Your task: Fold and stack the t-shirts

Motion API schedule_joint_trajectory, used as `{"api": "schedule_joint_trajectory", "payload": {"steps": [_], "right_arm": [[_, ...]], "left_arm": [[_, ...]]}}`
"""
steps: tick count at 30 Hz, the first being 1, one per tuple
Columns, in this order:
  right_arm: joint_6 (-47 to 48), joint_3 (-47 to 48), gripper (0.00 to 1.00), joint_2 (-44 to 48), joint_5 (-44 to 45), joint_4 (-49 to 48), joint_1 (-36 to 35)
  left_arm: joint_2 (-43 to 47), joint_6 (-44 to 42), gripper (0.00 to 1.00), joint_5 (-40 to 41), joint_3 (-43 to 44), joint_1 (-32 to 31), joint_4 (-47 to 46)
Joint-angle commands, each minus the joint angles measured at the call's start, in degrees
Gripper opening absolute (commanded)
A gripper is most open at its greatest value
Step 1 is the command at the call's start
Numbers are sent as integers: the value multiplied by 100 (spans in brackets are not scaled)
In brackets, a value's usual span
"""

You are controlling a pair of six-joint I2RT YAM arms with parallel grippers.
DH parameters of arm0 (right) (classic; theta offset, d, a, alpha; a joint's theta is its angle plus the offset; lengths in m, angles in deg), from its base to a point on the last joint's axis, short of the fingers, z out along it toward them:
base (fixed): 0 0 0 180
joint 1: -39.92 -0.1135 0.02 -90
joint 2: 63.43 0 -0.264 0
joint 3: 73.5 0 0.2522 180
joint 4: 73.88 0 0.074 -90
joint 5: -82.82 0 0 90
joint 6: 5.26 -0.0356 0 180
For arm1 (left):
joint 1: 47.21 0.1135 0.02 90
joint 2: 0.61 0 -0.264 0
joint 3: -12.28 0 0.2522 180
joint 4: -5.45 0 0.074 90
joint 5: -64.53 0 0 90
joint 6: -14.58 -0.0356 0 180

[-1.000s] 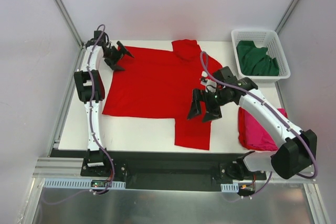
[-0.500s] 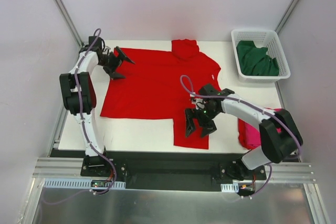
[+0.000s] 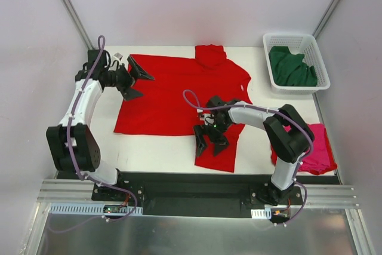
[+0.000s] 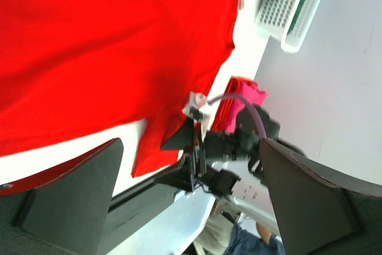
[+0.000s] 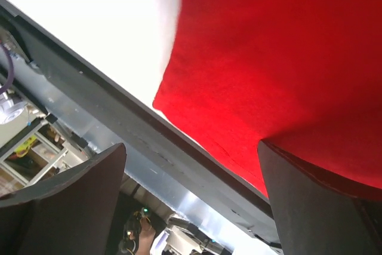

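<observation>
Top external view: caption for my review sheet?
Red t-shirt spread out, open left gripper at its far corner, open right gripper over its near sleeve; pink t-shirt aside, green t-shirt in basket.

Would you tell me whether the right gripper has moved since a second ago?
Yes: the right gripper moved left and nearer, away from the basket.

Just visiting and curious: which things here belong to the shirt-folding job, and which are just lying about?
Belonging to the job:
- red shirt, spread on the table
- pink shirt
- green shirt
- white basket, holding the green shirt

Just lying about:
- nothing
</observation>
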Motion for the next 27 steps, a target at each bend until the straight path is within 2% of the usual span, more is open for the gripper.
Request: {"api": "schedule_joint_trajectory", "payload": {"steps": [1, 5, 9, 20, 23, 27], "right_arm": [[70, 122, 96, -205, -184, -26, -323], [-97, 96, 96, -162, -167, 36, -595], [-203, 113, 96, -83, -123, 132, -877], [-291, 798, 96, 1200, 1020, 1309, -965], [-335, 650, 96, 1534, 1283, 1529, -965], [-423, 176, 96, 1868, 2064, 1592, -808]], "left_arm": [[724, -309, 99, 100, -745, 56, 77], [1005, -617, 99, 258, -1186, 127, 322], [1059, -1134, 99, 792, -1310, 153, 753], [664, -1961, 99, 1646, -1187, 171, 1553], [524, -2163, 99, 1961, -1178, 171, 1808], [339, -2287, 99, 1797, -1187, 162, 1861]]}}
